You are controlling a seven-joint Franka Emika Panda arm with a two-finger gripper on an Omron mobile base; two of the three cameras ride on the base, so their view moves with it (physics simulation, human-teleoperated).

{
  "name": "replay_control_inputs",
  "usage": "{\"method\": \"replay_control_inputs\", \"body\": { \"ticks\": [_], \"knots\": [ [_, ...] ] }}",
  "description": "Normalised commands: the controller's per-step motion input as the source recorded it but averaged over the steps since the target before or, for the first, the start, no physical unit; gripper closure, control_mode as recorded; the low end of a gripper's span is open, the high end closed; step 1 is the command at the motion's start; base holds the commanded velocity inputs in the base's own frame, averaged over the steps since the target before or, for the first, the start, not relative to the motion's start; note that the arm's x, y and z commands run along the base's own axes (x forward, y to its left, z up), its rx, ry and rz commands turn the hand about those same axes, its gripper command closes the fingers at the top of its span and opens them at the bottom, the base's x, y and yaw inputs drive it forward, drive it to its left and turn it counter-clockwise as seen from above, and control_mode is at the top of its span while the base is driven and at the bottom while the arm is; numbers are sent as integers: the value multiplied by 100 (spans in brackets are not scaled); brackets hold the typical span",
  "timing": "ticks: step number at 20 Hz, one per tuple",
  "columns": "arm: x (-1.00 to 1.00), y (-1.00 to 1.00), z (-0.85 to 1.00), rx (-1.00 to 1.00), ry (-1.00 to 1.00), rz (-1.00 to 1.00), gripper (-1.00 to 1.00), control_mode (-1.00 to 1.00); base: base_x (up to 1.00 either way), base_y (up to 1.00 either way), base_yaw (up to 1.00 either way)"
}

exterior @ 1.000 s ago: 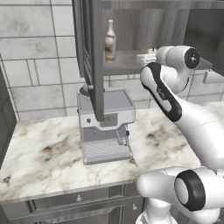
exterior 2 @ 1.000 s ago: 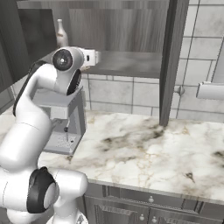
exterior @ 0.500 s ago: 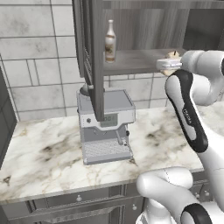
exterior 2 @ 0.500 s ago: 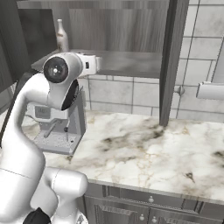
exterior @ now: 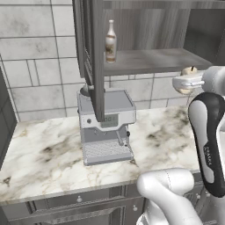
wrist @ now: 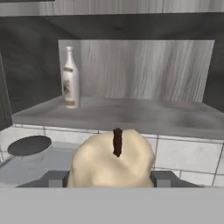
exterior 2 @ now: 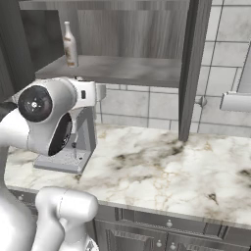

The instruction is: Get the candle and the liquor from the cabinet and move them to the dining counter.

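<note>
Below cabinet (wrist: 131, 70) shelf: end effector (wrist: 109, 179) half-open, apparently clamping candle (wrist: 111, 159).

Beige candle (wrist: 111, 162), white liquor (wrist: 70, 78) bottle, grey cabinet (wrist: 144, 74).

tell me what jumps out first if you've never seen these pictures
The beige candle looms in the hand view, clamped between the claw fingers, out in front of the open cabinet. Behind it the liquor stands alone at the left end of the shelf. Below, a steel coffee machine sits on the marble worktop.
</note>
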Motion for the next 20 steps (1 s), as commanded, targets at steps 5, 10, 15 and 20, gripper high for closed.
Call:
{"method": "replay_control_inputs", "body": {
  "ticks": [5, 10, 15, 20],
  "knots": [
    [-98, 12, -25, 0, 3, -2, 100, -100, 0, 0, 0],
    [-65, 11, -51, -7, 21, 0, 100, -100, 0, 0, 0],
    [-19, 22, -40, -9, 10, 6, 100, -100, 0, 0, 0],
    [-35, 20, -31, -3, 3, -26, 100, -100, 0, 0, 0]
  ]
}}
